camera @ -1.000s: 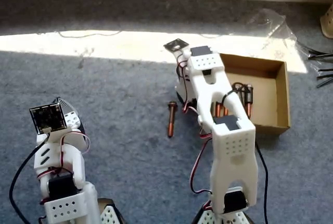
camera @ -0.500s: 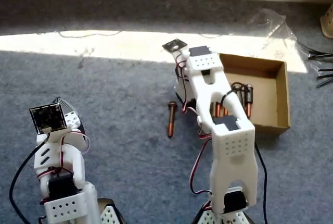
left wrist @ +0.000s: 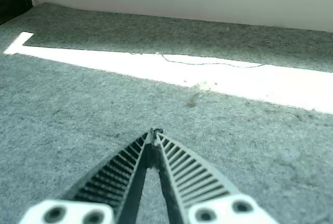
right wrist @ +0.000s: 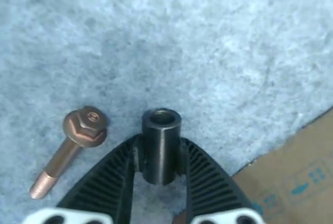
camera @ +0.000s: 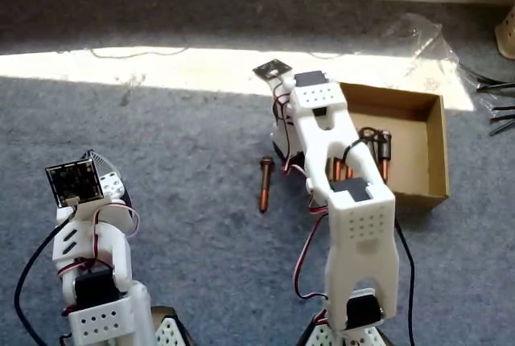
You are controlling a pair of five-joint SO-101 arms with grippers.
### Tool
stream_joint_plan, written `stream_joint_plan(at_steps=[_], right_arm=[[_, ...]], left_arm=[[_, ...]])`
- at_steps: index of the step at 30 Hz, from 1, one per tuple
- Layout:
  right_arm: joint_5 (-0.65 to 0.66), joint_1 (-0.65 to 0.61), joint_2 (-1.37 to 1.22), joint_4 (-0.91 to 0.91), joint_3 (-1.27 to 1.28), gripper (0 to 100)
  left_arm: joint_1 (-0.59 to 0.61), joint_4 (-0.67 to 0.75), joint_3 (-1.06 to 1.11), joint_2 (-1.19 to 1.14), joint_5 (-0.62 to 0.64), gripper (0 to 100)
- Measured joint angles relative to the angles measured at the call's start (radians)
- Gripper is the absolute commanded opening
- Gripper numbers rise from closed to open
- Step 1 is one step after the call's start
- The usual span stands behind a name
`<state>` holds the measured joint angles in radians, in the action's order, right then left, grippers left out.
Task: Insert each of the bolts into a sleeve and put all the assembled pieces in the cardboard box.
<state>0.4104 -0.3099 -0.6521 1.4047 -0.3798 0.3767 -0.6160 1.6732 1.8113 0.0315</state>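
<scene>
While the right end effector (right wrist: 160, 151) pinches the sleeve (right wrist: 161, 122), the bolt (camera: 265, 183) lies on the carpet (camera: 177, 145) just beside it at 9 o'clock in the high view, long axis 12-to-6, head at 12. Left end effector (left wrist: 154, 134), pressed together, is well apart, so right is nearer.

My right pincer (right wrist: 159, 147) is gripping the sleeve (right wrist: 161, 127), the bolt (right wrist: 78, 140) lying just beside it on the carpet (camera: 177, 161). The cardboard box (camera: 434, 149) is sitting at three o'clock of the bolt, assembled pieces (camera: 380, 151) lying inside; my left arm (camera: 88, 233) is standing well apart at eight o'clock.
</scene>
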Motion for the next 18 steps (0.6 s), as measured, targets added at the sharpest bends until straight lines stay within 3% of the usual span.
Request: stream_joint_plan(at_steps=[13, 18], right_arm=[[0.0, 0.011, 0.14, 0.319, -0.333, 0.3], [0.0, 0.011, 0.241, 0.336, -0.397, 0.3]], left_arm=[[-0.011, 0.0, 0.0, 0.0, 0.0, 2], [-0.021, 0.0, 0.0, 0.0, 0.002, 2]])
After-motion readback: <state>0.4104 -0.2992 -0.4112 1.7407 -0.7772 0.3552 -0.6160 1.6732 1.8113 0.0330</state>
